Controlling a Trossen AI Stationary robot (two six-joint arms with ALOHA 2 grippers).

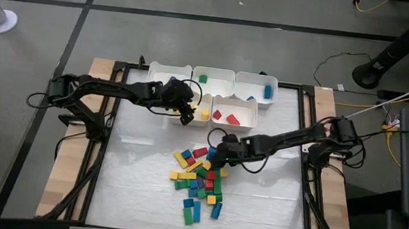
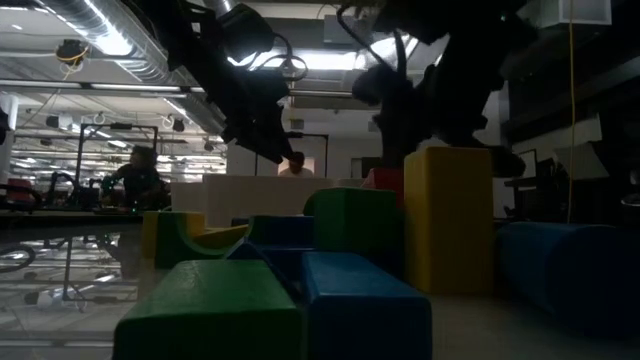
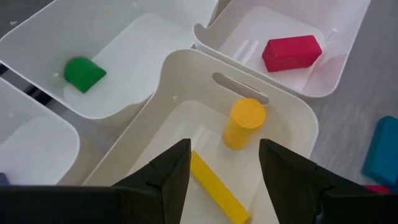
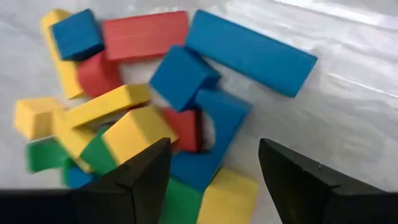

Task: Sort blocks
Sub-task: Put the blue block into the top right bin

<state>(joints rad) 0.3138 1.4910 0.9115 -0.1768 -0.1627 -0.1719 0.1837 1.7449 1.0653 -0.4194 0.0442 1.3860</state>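
A heap of red, yellow, green and blue blocks (image 1: 199, 179) lies on the white mat, and it also fills the right wrist view (image 4: 183, 78). My right gripper (image 1: 218, 152) (image 4: 214, 149) hangs open just above the heap's far end, over a blue cube and a blue arch. My left gripper (image 1: 188, 115) (image 3: 224, 149) is open over the white bin (image 3: 205, 59) that holds a yellow cylinder (image 3: 244, 122) and a long yellow block (image 3: 214, 186). It holds nothing.
Five white bins stand at the table's far side. One holds a green block (image 3: 84, 73), one red blocks (image 3: 292, 53), one blue blocks (image 1: 268, 91). A black frame (image 1: 304, 140) borders the mat. In the low view, blocks (image 2: 447, 220) stand close to the camera.
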